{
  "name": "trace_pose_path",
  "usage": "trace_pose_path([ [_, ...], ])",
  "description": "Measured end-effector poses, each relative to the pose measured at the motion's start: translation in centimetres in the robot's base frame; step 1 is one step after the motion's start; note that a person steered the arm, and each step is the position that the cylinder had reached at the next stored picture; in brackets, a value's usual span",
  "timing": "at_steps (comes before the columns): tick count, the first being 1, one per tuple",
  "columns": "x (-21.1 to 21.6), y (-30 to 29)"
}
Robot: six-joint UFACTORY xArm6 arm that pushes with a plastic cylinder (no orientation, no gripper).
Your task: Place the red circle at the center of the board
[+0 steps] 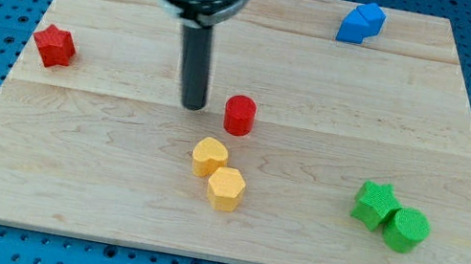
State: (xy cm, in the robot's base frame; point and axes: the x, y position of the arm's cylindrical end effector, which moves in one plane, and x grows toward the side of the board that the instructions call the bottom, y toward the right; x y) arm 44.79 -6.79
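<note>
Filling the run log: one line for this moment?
my tip just left of red circle | gap visible | circle near board centre

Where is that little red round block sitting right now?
The red circle sits near the middle of the board, just to the view's right of my tip and above the two yellow blocks.

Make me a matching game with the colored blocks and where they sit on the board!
Things:
1. red circle
2. blue block
3. red star
4. green circle

Places:
A. the view's left edge
B. the view's bottom right
C. just right of my tip
D. the view's top right

Pairs: 1-C, 2-D, 3-A, 4-B
</note>
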Motion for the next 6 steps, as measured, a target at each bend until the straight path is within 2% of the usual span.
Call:
trace_pose_path([
  [1,2.7,8.3],
  [2,-0.8,9.9],
  [3,-2.8,8.1],
  [4,-0.6,10.9],
  [6,1.7,-12.7],
])
